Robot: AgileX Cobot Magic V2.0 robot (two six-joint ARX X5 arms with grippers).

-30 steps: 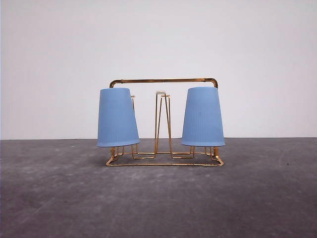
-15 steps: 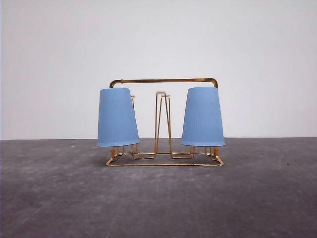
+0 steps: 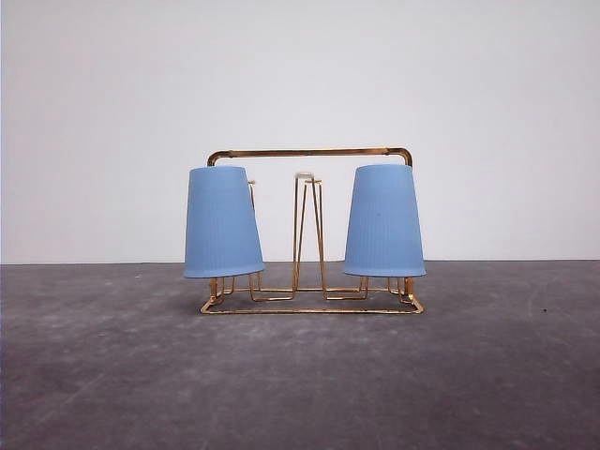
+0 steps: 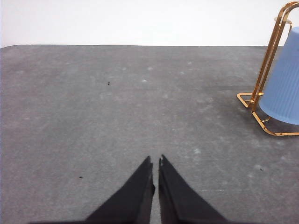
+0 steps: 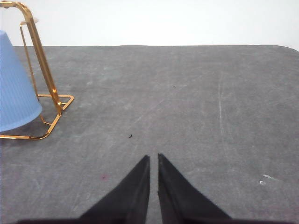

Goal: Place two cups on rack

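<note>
Two light blue ribbed cups, the left cup (image 3: 222, 223) and the right cup (image 3: 384, 222), hang mouth-down over prongs at either end of the gold wire rack (image 3: 309, 152), which stands on the grey tabletop (image 3: 300, 375); the task appears complete. The left tool (image 4: 155, 169) and the right tool (image 5: 154, 167) hover over bare tabletop well apart from the rack, each with fingers nearly touching and gripping nothing. The cups are probably light, thin-walled and slightly slippery; a hold across the ribbed mid-wall suits them. The rack looks light and easily tipped.
</note>
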